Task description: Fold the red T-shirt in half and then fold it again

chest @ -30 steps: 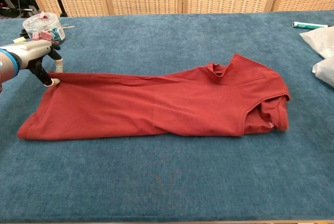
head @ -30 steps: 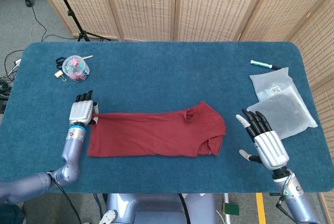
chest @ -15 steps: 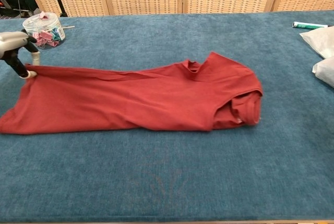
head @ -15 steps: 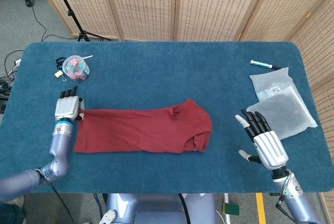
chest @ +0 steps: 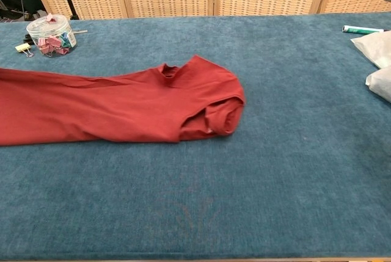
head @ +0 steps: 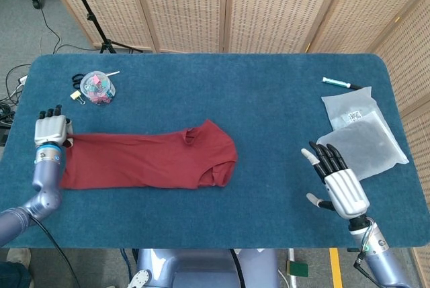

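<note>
One long band of red cotton T-shirt (head: 144, 159) is laid across the left half of the blue cloth table (head: 269, 113), its long axis running left to right. At far left, the shirt's upper corner is pinched by the left hand (head: 52, 129). Well apart at lower right, the right hand (head: 338, 182) is held spread, gripping nothing, so the left hand is judged nearer.

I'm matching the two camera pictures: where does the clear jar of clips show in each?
Head view: the clear jar of clips sits upper left on the table, above the red T-shirt.
Chest view: the jar is at the top left, beyond the T-shirt.
Shared landmark: the T-shirt's collar end, pointing right in both views.
</note>
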### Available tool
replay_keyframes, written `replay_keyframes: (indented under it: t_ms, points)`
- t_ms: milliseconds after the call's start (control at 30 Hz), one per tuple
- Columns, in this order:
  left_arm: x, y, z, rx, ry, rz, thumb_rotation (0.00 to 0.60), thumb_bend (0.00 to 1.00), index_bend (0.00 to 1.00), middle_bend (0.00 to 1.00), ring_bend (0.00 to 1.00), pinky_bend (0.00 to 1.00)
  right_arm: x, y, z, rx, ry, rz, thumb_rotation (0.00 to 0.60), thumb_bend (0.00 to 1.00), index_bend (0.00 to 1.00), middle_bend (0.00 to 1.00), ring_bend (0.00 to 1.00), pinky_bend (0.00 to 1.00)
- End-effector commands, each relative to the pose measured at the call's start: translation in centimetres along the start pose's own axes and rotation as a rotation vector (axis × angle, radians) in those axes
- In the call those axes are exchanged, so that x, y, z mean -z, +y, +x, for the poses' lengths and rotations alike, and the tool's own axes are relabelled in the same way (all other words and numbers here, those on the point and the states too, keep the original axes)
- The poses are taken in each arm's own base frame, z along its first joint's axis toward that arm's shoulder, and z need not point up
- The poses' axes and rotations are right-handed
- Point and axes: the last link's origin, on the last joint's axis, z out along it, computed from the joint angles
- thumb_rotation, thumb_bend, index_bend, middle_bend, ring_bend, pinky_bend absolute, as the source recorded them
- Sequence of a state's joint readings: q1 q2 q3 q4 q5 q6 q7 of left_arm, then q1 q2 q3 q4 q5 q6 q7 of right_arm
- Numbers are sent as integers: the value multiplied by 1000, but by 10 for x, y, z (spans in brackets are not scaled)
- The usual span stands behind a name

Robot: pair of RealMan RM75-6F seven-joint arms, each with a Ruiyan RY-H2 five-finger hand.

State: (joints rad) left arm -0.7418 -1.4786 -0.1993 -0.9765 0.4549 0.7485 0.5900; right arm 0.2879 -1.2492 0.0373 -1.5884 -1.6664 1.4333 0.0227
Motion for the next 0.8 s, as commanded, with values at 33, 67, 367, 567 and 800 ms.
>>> replay_keyframes:
  t_ms: [33, 67, 367, 567, 800]
  points:
    - [-14, -21, 1, -9, -16, 39, 600, 551, 762, 0, 0, 0, 0, 0, -1, 2, -2, -1, 600, 0, 0, 0, 0, 0]
    - [-17, -27, 2, -6, -20, 52, 600, 551, 762, 0, 0, 0, 0, 0, -1, 4, -4, -1, 600, 0, 0, 0, 0, 0]
    - [-40, -68, 4, -19, -41, 155, 600, 552, 762, 0, 0, 0, -1, 0, -3, 12, -7, -8, 600, 0, 0, 0, 0, 0]
    - [-46, -73, 7, -5, -38, 180, 600, 554, 762, 0, 0, 0, -2, 1, -3, 12, -6, -13, 600, 0, 0, 0, 0, 0]
    - [-47, -69, 7, 8, -39, 152, 600, 553, 763, 0, 0, 0, -2, 2, -2, 9, -7, -13, 600, 0, 0, 0, 0, 0]
